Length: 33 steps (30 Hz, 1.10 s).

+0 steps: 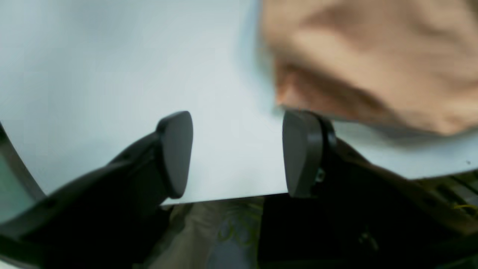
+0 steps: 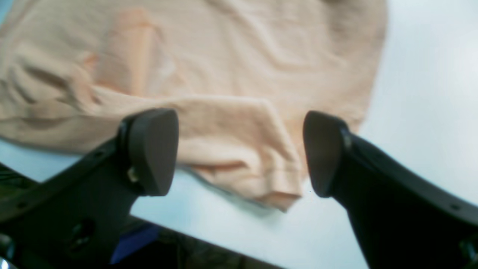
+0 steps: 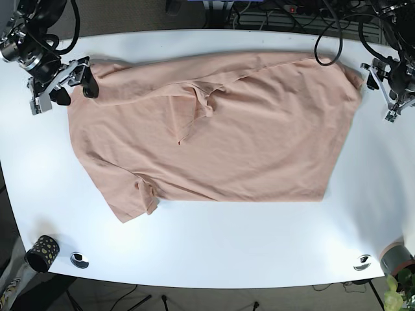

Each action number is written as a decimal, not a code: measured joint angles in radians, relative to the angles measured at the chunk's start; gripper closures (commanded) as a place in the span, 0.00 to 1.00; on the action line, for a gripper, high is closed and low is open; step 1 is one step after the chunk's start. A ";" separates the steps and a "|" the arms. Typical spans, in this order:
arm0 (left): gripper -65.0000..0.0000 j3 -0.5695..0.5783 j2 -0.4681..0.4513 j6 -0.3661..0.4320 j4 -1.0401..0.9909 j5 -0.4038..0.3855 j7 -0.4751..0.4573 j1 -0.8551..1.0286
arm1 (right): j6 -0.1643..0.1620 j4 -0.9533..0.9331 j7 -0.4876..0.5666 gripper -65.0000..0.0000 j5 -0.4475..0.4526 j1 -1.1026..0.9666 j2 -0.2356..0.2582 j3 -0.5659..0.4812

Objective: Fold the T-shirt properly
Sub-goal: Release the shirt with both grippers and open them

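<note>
A peach T-shirt (image 3: 246,136) lies spread on the white table (image 3: 214,246), with one part folded over near its upper middle (image 3: 194,107). My right gripper (image 3: 74,89) is open at the shirt's upper left corner. In the right wrist view (image 2: 239,153) a bunched shirt edge (image 2: 242,164) lies between and below the fingers. My left gripper (image 3: 380,94) is open at the shirt's right edge. In the left wrist view (image 1: 239,153) it hangs over bare table (image 1: 112,74), with the shirt (image 1: 373,56) just beyond its right finger.
A black dotted cup (image 3: 42,253) and a small round disc (image 3: 79,260) stand at the front left corner. Another disc (image 3: 362,262) and a grey cup (image 3: 397,258) are at the front right. Cables (image 3: 324,26) hang over the back edge.
</note>
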 measured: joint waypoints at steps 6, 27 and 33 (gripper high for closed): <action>0.45 0.007 0.022 0.000 -0.088 0.031 -0.095 -0.003 | 0.001 -0.039 0.007 0.22 -0.112 0.099 -0.002 -0.093; 0.45 0.000 0.058 0.000 -0.101 0.048 -0.092 -0.039 | 0.000 -0.278 0.009 0.32 -0.287 0.154 -0.004 -0.171; 0.45 0.000 0.057 0.000 -0.101 0.047 -0.092 -0.038 | 0.000 -0.301 0.017 0.72 -0.293 0.150 -0.002 -0.166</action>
